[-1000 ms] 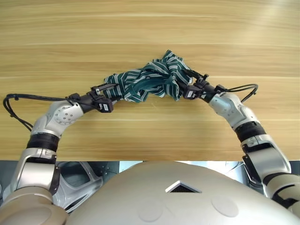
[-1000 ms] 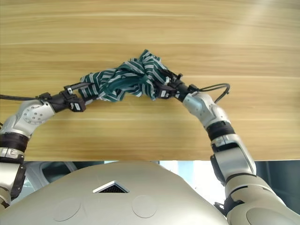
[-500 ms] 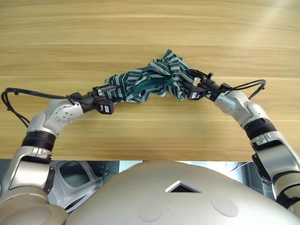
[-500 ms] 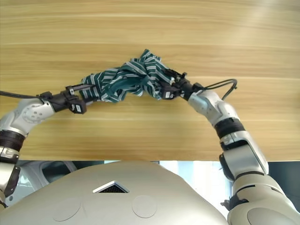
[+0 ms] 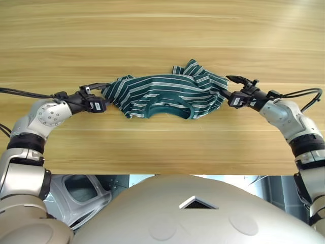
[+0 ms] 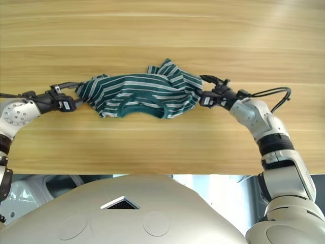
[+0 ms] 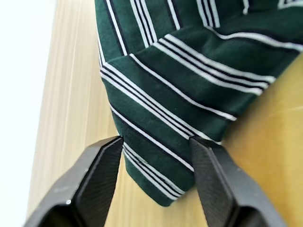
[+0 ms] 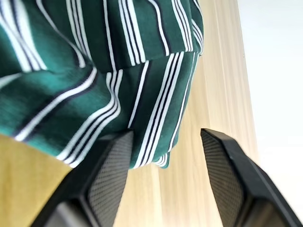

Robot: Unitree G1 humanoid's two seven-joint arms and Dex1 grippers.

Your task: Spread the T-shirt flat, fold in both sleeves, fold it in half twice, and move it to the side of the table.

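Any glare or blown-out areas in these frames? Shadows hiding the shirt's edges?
Left wrist view: the strip past the table edge is blown out to white. Right wrist view: a similar pale washout beyond the table edge. Left eye view: a mild sheen on the wood toward the far right corner; the T-shirt throws only a thin soft shadow along its near hem, hiding no edge.

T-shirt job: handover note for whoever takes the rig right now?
Left gripper: open, the cloth's left end between its fingers.
Right gripper: open, the right end between its fingers.
T-shirt: on the table, drawn out sideways between the arms, collar toward the robot, bunched and creased at its far right.
Done: partly spread.
Left: flatten fully, fold both sleeves, halve twice, move it to the table's side.
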